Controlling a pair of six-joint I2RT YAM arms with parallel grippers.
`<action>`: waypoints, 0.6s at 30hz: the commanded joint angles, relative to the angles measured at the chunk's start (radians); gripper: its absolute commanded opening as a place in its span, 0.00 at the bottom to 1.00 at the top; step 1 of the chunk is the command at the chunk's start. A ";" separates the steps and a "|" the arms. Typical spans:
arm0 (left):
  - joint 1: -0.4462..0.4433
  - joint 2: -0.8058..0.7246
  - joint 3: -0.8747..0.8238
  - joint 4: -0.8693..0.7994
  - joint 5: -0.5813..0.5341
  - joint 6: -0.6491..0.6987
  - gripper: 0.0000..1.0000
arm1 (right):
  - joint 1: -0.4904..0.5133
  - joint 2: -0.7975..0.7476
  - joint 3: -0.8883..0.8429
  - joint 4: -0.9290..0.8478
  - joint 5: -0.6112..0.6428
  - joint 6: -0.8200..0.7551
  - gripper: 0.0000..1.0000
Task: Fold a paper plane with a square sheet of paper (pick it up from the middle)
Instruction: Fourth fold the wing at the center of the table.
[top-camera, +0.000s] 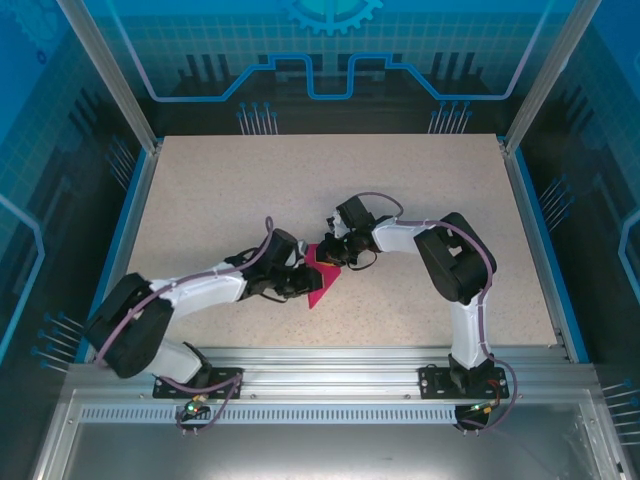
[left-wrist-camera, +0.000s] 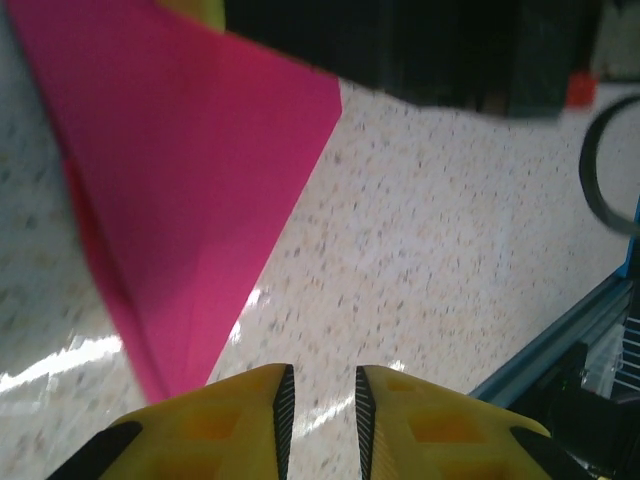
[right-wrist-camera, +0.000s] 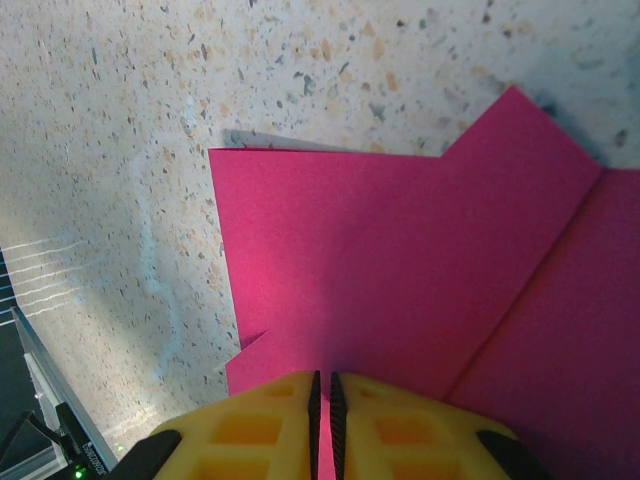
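On the left, the left gripper (left-wrist-camera: 320, 408) sits low over the speckled table (top-camera: 220, 200) with its yellow fingers (left-wrist-camera: 225, 430) a narrow gap apart and nothing between them. The partly folded pink paper (top-camera: 322, 275) lies just ahead of it and to its left, near the middle of the table between the two arms. To the right, the right gripper (right-wrist-camera: 322, 400) has its fingers (right-wrist-camera: 250, 430) pressed almost together, low over the pink paper, whose creased flaps spread flat beyond the tips.
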 joint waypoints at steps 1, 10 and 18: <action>0.010 0.085 0.046 0.055 0.056 -0.017 0.25 | 0.002 0.065 -0.031 -0.020 0.076 0.003 0.14; 0.010 0.164 -0.057 0.044 0.101 -0.026 0.23 | 0.001 0.065 -0.035 -0.026 0.082 -0.002 0.14; 0.010 0.142 -0.206 0.052 0.120 -0.021 0.23 | -0.002 0.068 -0.030 -0.036 0.087 -0.006 0.15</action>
